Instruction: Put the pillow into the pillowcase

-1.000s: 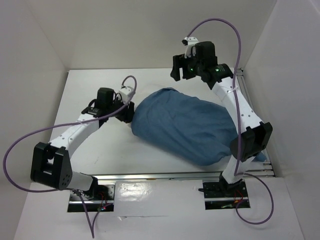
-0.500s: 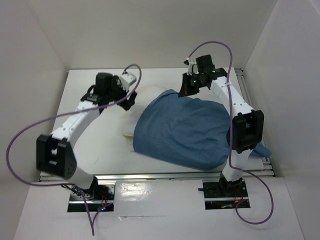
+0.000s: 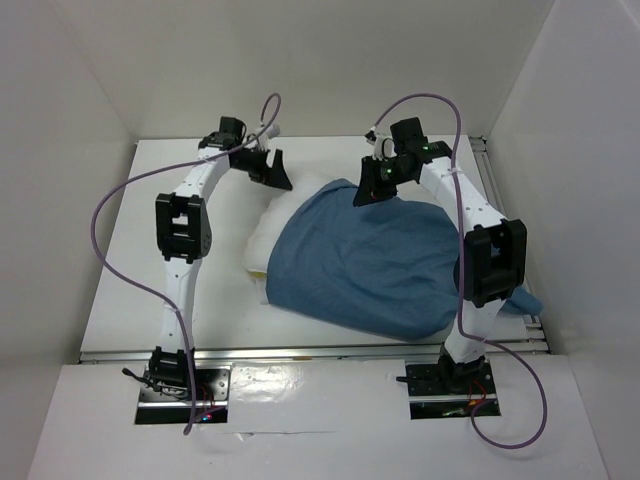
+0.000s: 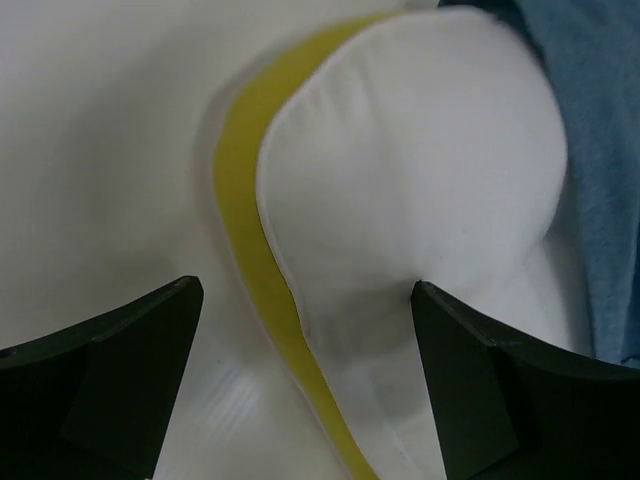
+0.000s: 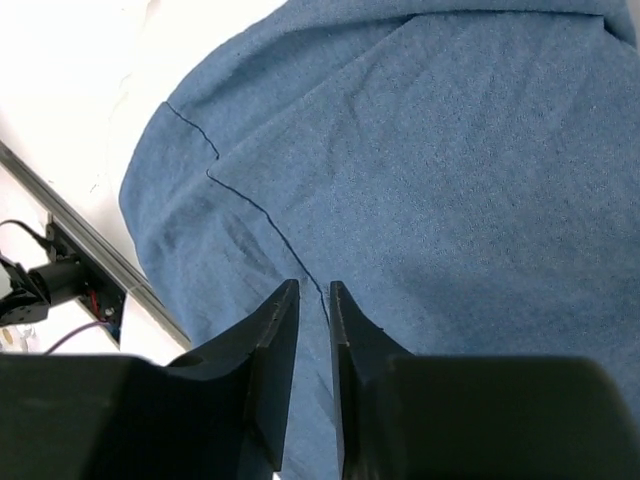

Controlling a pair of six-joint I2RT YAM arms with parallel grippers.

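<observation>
Pillowcase (image 3: 375, 265): lies wrinkled on the table (image 3: 130, 280), its near right corner reaching toward the table's right edge.
Pillow (image 3: 268, 232): mostly inside the pillowcase; its white end and yellow edge stick out at the pillowcase's left and far-left side.
Done: most of the pillow looks covered.
Left to do: by my reading, the bare end still has to go in, or the cloth has to be drawn over it.
Right pincer (image 3: 368, 190): at the far edge of the pillowcase, jaws narrowed to a thin slit, no cloth seen in it.
Left pincer (image 3: 270, 168): beyond the pillowcase's far-left corner, over the bare pillow end, jaws wide, holding nothing.
Change, pillow: a second ago no white showed beside the pillowcase; now one end is out.
Change, left arm: it was higher up at the pillowcase's left end; now it reaches farther back.
Change, right arm: it was well beyond the far edge; now it is down at that edge.
</observation>
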